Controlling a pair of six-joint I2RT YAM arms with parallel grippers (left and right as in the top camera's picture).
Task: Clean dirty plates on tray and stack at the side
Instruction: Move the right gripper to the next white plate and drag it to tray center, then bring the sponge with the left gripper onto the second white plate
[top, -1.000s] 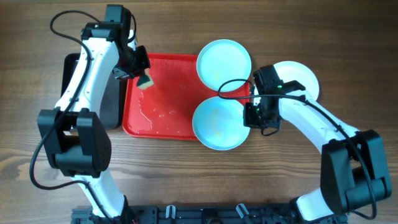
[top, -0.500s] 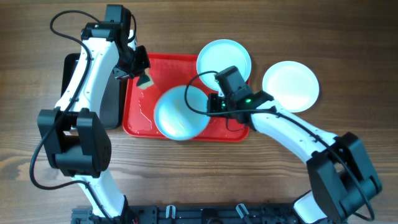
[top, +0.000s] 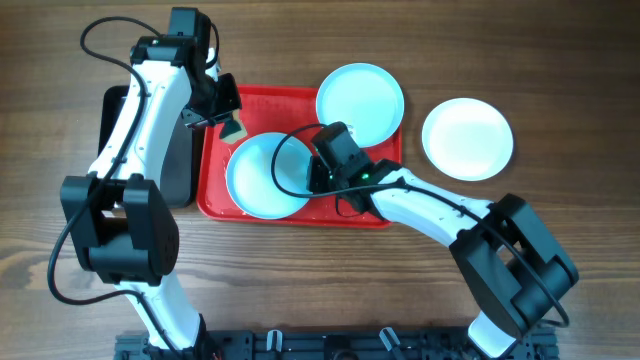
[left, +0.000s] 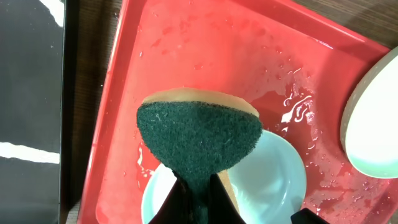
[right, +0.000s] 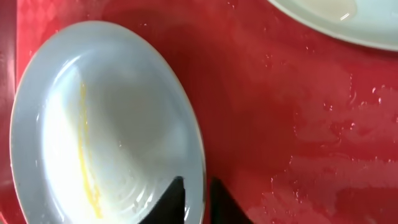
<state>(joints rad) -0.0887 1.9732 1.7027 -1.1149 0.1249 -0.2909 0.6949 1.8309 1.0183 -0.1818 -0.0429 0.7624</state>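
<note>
A pale-blue plate (top: 262, 175) with a yellow smear (right: 87, 155) lies on the left half of the wet red tray (top: 300, 110). My right gripper (top: 315, 176) straddles its right rim, one finger inside the plate and one outside (right: 198, 199), slightly open around it. Above the tray's back left corner my left gripper (top: 222, 112) is shut on a green-faced sponge (left: 199, 134). A second pale-blue plate (top: 360, 100) overlaps the tray's back right corner. The cream-white plate (top: 467, 138) rests on the table to the right.
A black tray (top: 185, 170) lies against the red tray's left side, partly under my left arm. Water drops cover the red tray (left: 280, 68). The wooden table (top: 560, 60) surrounds everything.
My right arm has slid the smeared pale-blue plate leftwards from the tray's right edge to its left half. The left arm and sponge have stayed put.
</note>
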